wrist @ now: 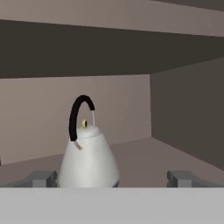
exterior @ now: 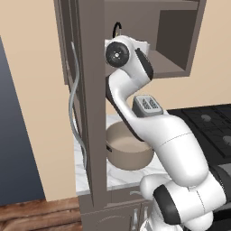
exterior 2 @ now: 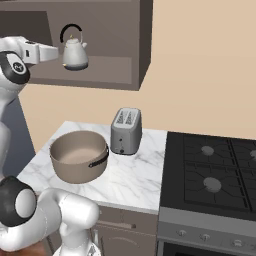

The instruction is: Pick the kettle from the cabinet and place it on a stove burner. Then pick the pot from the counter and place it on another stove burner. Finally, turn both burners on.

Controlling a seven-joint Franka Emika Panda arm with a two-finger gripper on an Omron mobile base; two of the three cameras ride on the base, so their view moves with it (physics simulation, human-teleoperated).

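we see the kettle (exterior 2: 74,54) standing upright on the shelf of the cabinet (exterior 2: 115,70), its black arched handle up. in the hand view the kettle (wrist: 89,158) sits just ahead of the gripper (wrist: 113,179), left of the midline, close to the left fingertip (wrist: 41,178); the right fingertip (wrist: 183,178) is well apart from it. the claw is spread wide, nothing pinched, and we cannot tell if the left tip touches the kettle. in the right base view the white hand (exterior 2: 37,52) is level with the shelf, just left of the kettle. in the left base view the arm (exterior: 149,122) rises in front of the cabinet (exterior: 90,113), whose wavy silver door handle (exterior: 75,103) is at left. the pot (exterior 2: 79,156) rests upright on the counter (exterior 2: 135,175), near the grey toaster (exterior 2: 125,130) but apart from it. the black cooktop (exterior 2: 210,175) is right of the counter; we count 2 burners (exterior 2: 212,184) clearly, both bare.
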